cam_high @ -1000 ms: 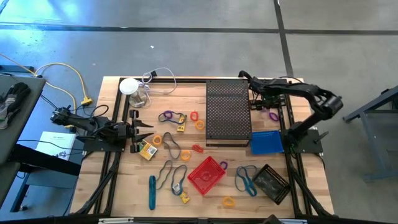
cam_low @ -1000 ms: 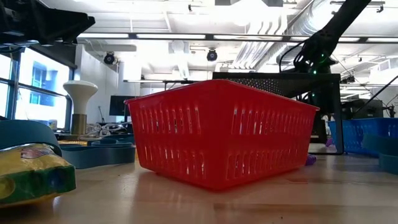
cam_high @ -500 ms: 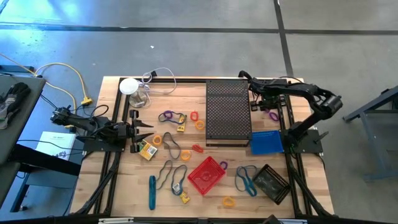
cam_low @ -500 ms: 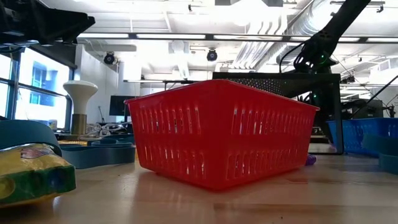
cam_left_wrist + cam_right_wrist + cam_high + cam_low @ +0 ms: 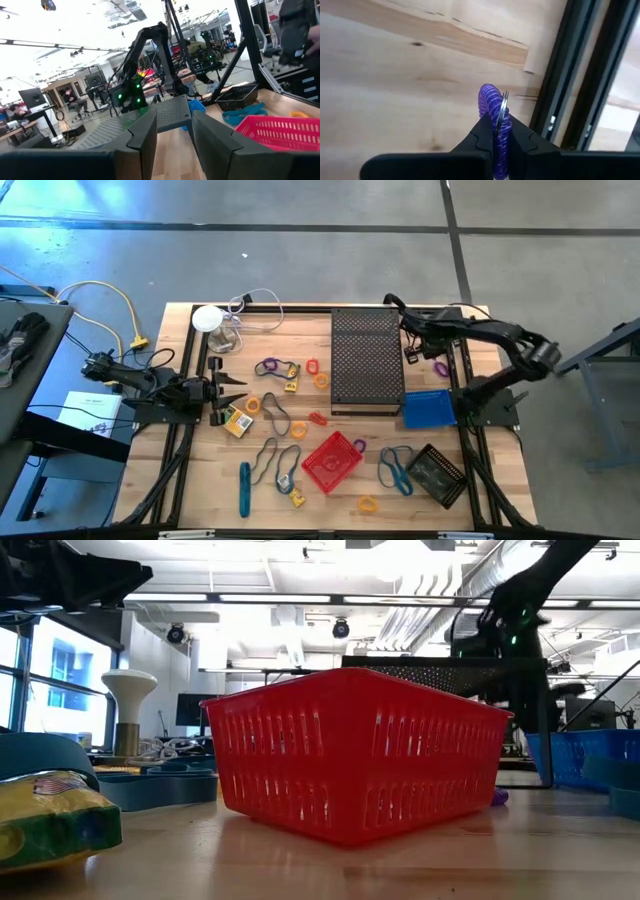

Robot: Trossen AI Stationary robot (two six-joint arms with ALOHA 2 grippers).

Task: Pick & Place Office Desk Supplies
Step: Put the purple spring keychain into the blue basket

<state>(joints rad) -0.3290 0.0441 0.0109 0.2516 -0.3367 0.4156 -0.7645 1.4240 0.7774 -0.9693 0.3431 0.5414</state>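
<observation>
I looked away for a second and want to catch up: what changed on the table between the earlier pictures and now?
The right pincer, at the table's far right beside the black perforated tray, has closed on the purple coil, and its arm has shifted slightly. The left pincer waits at the left edge, unmoved. The red basket and loose supplies lie as before.

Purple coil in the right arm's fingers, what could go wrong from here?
The right gripper pinches only a thin part of the purple coil and its metal ring, so it may slip out on lifting. The springy coil could stretch or swing. The black frame rail is close by and might snag it.
</observation>
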